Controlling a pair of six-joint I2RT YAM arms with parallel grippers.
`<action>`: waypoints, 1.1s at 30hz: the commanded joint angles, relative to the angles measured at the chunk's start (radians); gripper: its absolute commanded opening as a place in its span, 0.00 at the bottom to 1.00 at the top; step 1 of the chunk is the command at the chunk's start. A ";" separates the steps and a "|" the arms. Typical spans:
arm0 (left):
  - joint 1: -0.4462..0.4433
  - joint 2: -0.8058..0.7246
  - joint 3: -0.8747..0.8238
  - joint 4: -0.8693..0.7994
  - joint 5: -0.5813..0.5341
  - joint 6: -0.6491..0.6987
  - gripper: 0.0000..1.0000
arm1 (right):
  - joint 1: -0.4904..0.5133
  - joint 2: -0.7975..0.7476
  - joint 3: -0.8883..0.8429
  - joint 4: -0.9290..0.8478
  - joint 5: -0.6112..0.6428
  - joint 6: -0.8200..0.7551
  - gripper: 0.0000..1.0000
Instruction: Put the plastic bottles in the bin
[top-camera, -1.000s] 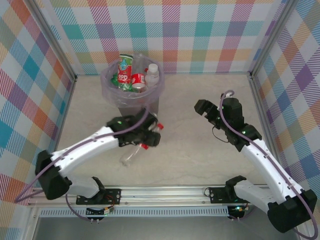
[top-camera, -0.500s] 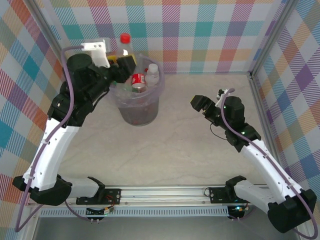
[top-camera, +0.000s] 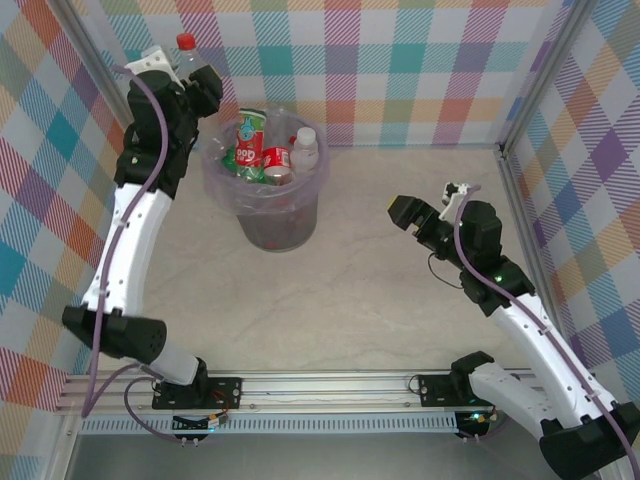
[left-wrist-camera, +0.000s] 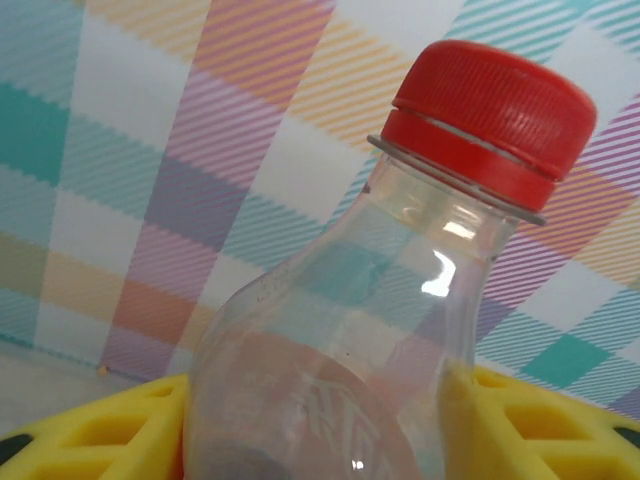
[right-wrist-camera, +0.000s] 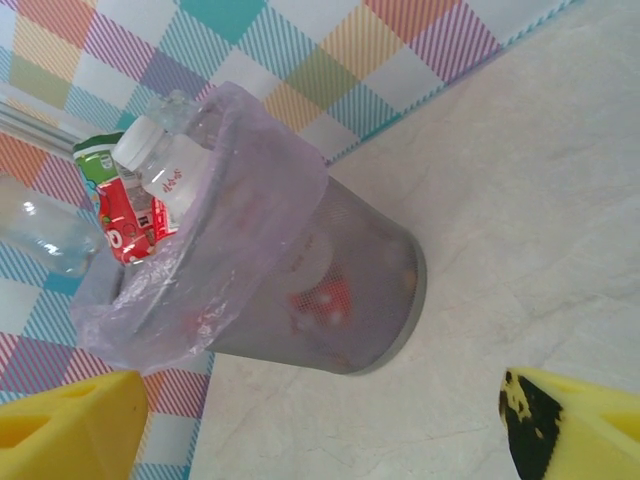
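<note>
My left tool (top-camera: 192, 82) is pinching a clear bottle (left-wrist-camera: 320, 380) by its body. The yellow pads (left-wrist-camera: 95, 430) press in from either side, and the red cap (left-wrist-camera: 485, 105) stands up above them (the bottle looks empty from the wrist view). In the top view the bottle hangs raised beside the bin (top-camera: 285, 215), off its left rear rim rather than over the opening, close to the checked wall (top-camera: 400, 60). My right tool (top-camera: 430, 203) is spread wide with nothing between its fingers, well to the right of the bin above the bare worktop (top-camera: 350, 290). The bin stands on the worktop near the wall, its thin liner bag (right-wrist-camera: 250, 170) folded over the rim. Several plastic bottles (top-camera: 262, 152) sit inside, among them a white-capped one (top-camera: 305, 148).
</note>
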 joint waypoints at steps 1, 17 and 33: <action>0.041 0.020 0.058 -0.012 0.150 -0.091 0.46 | -0.004 -0.047 0.012 -0.045 0.062 -0.042 0.91; 0.025 0.047 -0.141 -0.044 0.302 -0.090 0.43 | -0.004 -0.021 0.008 -0.036 0.069 -0.043 0.91; -0.024 0.081 -0.276 -0.028 0.297 -0.074 0.46 | -0.004 0.015 0.000 -0.010 0.059 -0.036 0.91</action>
